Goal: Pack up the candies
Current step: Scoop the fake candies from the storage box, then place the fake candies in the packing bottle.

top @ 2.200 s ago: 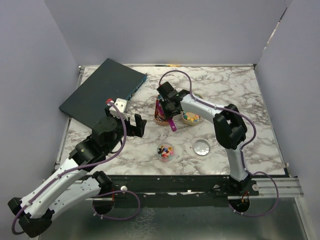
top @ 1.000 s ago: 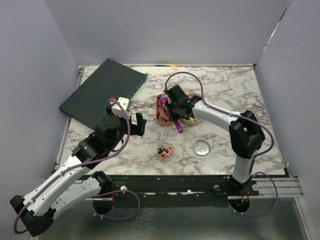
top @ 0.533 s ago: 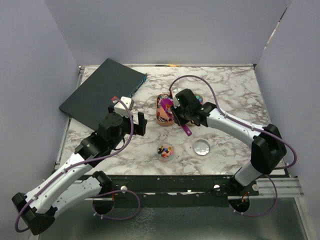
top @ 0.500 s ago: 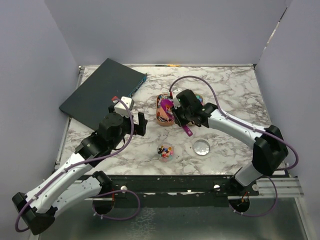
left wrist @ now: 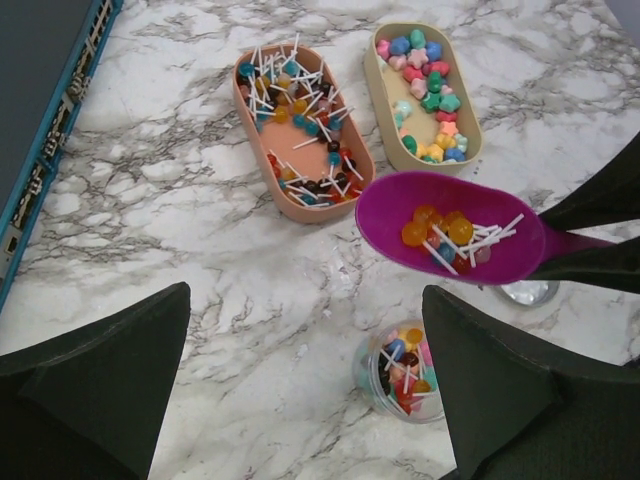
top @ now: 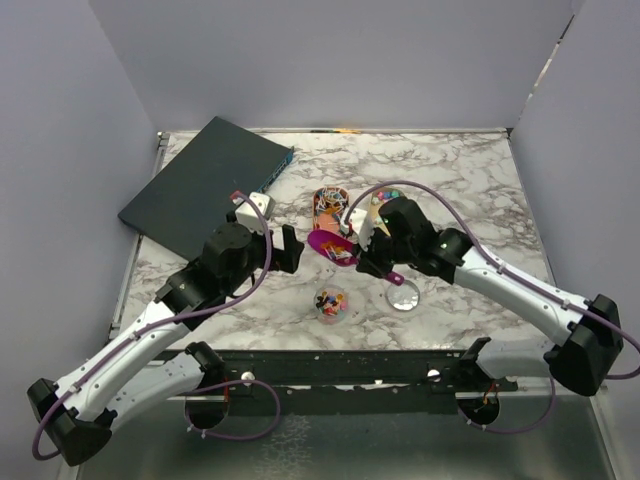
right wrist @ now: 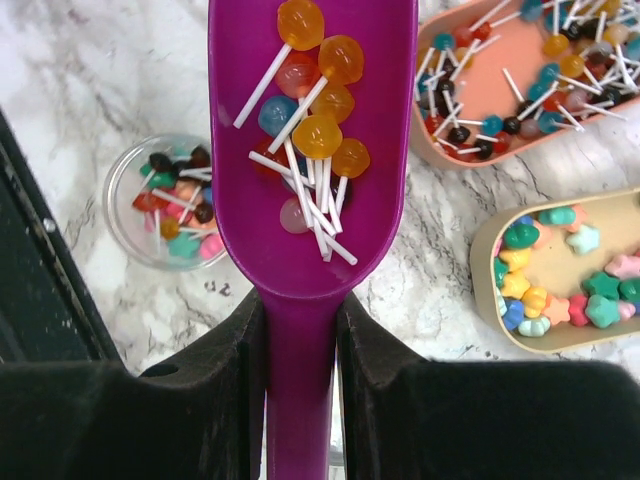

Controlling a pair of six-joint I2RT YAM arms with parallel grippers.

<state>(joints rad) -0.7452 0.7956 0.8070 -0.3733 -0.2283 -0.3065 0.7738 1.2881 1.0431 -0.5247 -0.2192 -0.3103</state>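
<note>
My right gripper (top: 368, 262) (right wrist: 300, 340) is shut on the handle of a purple scoop (top: 325, 243) (right wrist: 385, 120). The scoop is held level above the table and carries several small lollipops (right wrist: 315, 135) with white sticks. A small clear cup (top: 331, 302) (right wrist: 170, 200) (left wrist: 405, 365), partly filled with candies, stands just in front and left of the scoop. My left gripper (top: 293, 250) (left wrist: 310, 400) is open and empty, hovering left of the cup. A pink tray (top: 330, 203) (left wrist: 250, 110) holds more lollipops. A beige tray (left wrist: 470, 125) (right wrist: 490, 260) holds star-shaped candies.
A clear round lid (top: 404, 296) (left wrist: 527, 292) lies right of the cup. A dark flat box (top: 205, 185) (left wrist: 40, 100) lies at the back left. Grey walls enclose the marble table (top: 470, 190) on three sides.
My right gripper has lifted the loaded scoop out of the pink tray and carried it nearer, toward the cup. My left gripper has shifted slightly right.
</note>
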